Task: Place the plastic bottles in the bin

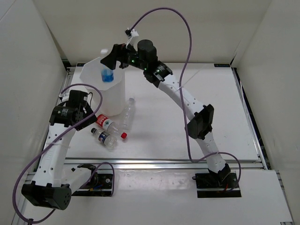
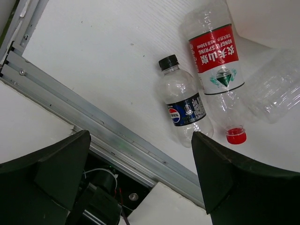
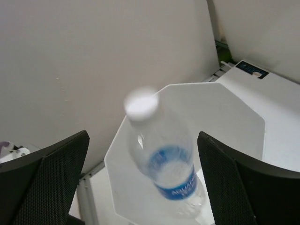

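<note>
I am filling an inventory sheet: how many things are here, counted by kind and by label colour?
Blue-labelled bottle: 1
Red-labelled bottle: 1
Dark-labelled bottle: 1
Unlabelled clear bottle: 1
White bin: 1
Total: 5

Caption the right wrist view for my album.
Blurred blue-labelled bottle over the bin, loose inside the open right pincer.

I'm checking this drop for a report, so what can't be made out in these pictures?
Right wrist view: the blue-labelled bottle is motion-blurred; whether it touches the bin is unclear.
Left wrist view: the plain bottle is cut off by the right edge.
Top view: the dark-labelled bottle has a label too small to read.
</note>
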You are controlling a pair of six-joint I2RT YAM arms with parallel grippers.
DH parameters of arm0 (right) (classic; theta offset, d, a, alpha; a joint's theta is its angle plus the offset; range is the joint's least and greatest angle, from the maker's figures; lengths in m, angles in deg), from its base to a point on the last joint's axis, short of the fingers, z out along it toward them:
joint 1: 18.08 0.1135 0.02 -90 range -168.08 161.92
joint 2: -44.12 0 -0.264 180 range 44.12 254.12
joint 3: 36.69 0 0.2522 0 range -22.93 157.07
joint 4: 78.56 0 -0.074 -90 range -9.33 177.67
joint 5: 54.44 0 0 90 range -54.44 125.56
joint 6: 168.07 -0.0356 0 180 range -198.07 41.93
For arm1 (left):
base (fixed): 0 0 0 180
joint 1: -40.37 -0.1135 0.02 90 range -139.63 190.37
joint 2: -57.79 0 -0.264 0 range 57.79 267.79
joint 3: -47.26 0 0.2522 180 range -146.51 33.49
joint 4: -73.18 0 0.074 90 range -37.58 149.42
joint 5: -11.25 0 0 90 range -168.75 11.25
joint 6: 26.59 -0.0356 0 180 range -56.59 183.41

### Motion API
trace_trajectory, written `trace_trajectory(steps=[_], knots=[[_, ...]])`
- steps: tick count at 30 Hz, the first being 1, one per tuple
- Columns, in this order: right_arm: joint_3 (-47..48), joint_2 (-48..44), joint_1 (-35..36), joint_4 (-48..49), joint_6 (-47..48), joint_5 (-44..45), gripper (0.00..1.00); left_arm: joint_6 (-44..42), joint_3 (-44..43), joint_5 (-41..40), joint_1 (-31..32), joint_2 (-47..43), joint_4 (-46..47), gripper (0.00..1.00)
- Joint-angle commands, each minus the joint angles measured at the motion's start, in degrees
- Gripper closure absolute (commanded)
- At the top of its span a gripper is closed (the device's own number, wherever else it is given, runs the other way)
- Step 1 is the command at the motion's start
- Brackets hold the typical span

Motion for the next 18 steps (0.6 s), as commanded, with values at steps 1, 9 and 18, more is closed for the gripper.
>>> trace_trajectory(steps=[1,9,18], knots=[[0.16,-9.04,0.42,3.25,12.42,8.61,0.00,-0.68,-3.19,0.61,0.16,0.26,-0.28,0.00],[-29.96,-34.90,-16.16,-4.28,-11.82,6.03,0.00,7.31,0.58,-2.56,-0.36,-4.56,4.37,0.00],[-65.24,-36.24,-17.17,-6.93,-15.88,-8.60,0.00,16.45,10.43,-6.25,-0.36,-11.34,3.42,0.00]])
